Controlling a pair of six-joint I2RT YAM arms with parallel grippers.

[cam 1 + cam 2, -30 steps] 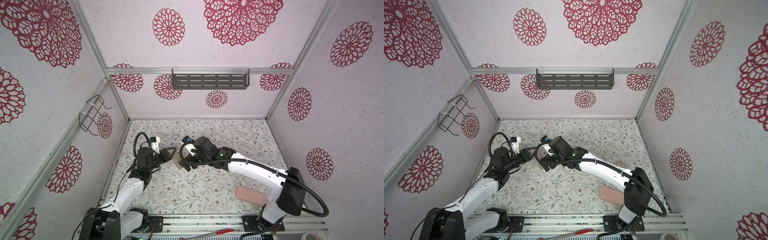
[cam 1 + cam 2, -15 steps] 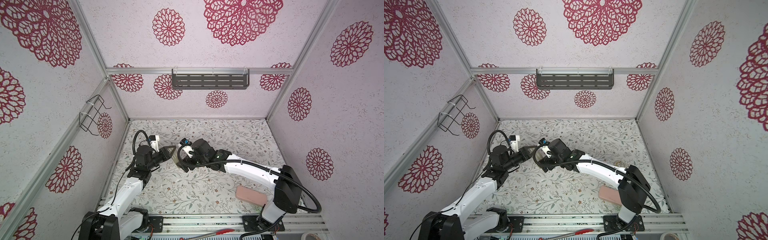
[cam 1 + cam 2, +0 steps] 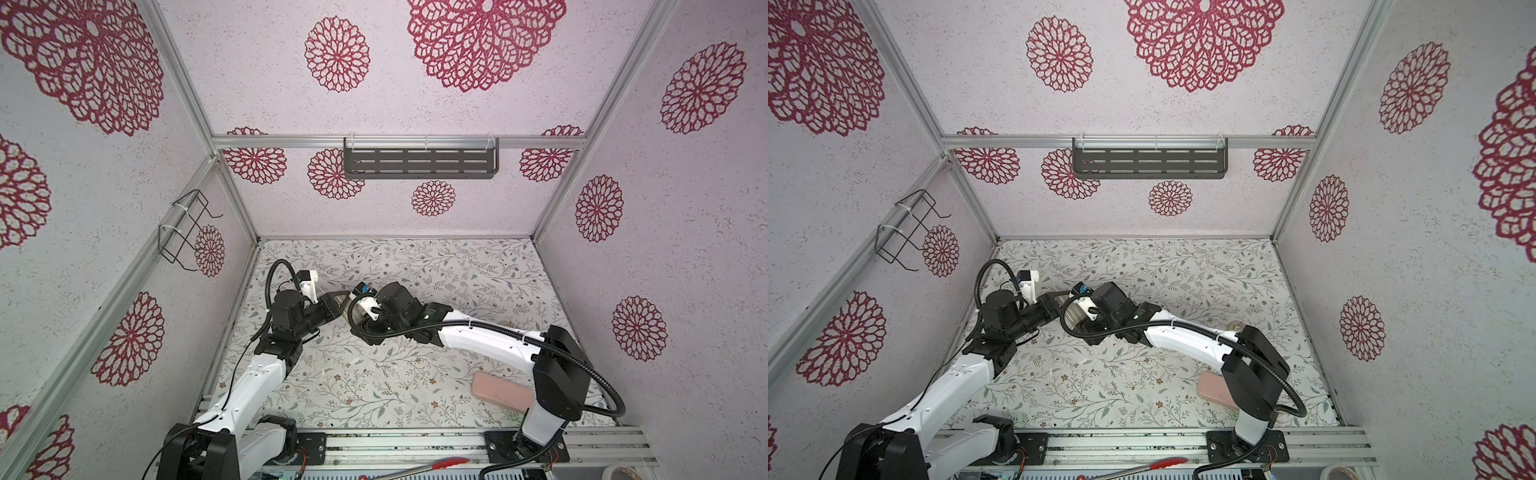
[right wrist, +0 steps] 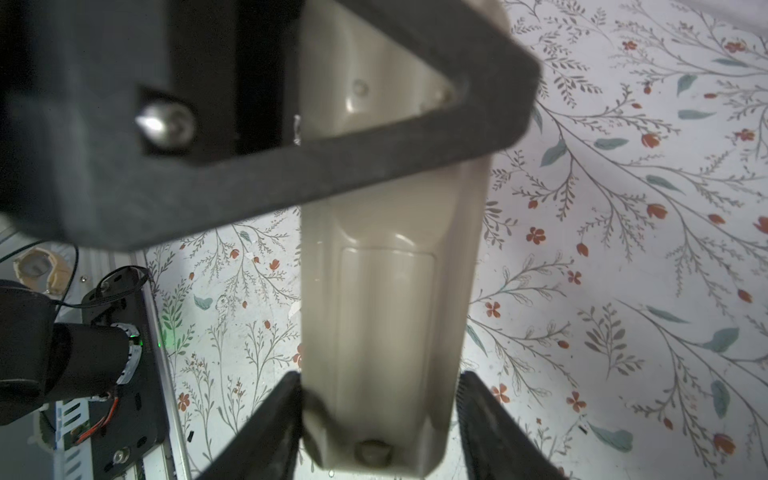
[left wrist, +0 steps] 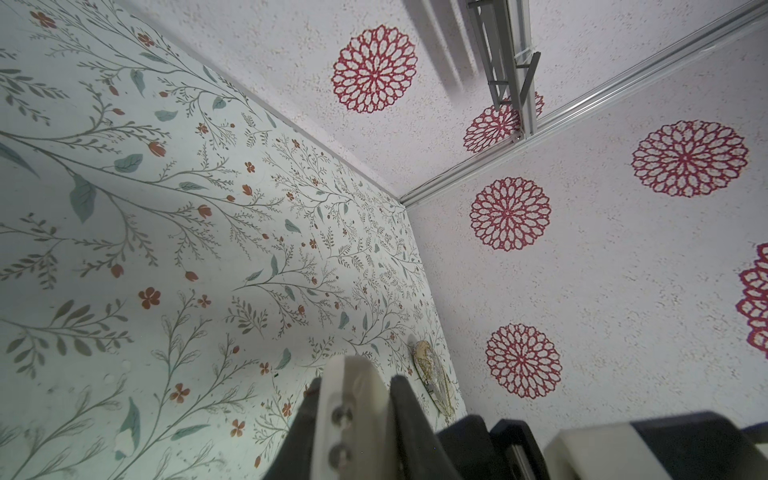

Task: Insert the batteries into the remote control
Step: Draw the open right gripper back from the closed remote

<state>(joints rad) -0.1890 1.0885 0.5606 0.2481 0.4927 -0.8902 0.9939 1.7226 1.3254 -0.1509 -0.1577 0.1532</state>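
The remote control (image 4: 386,291) hangs above the floral floor with its plain greyish-beige back toward the right wrist camera, and a rectangular panel outline shows on that back. My left gripper (image 5: 355,395) is shut on one end of it; its dark finger (image 4: 291,166) crosses the remote. My right gripper (image 4: 378,380) straddles the other end. One finger touches the remote's edge and a narrow gap stays at the other finger. In both top views only a beige sliver of the remote (image 3: 341,305) (image 3: 1073,318) shows between the two wrists. The batteries are out of view.
A pink oblong pad (image 3: 500,392) (image 3: 1217,392) lies by the right arm's base. A small round patterned disc (image 5: 432,382) sits near the right wall. A grey shelf (image 3: 419,164) hangs on the back wall and a wire rack (image 3: 187,232) on the left wall.
My right arm has slid left toward the left gripper, and its jaws have narrowed around the remote's free end. The left gripper has kept its hold on the remote.
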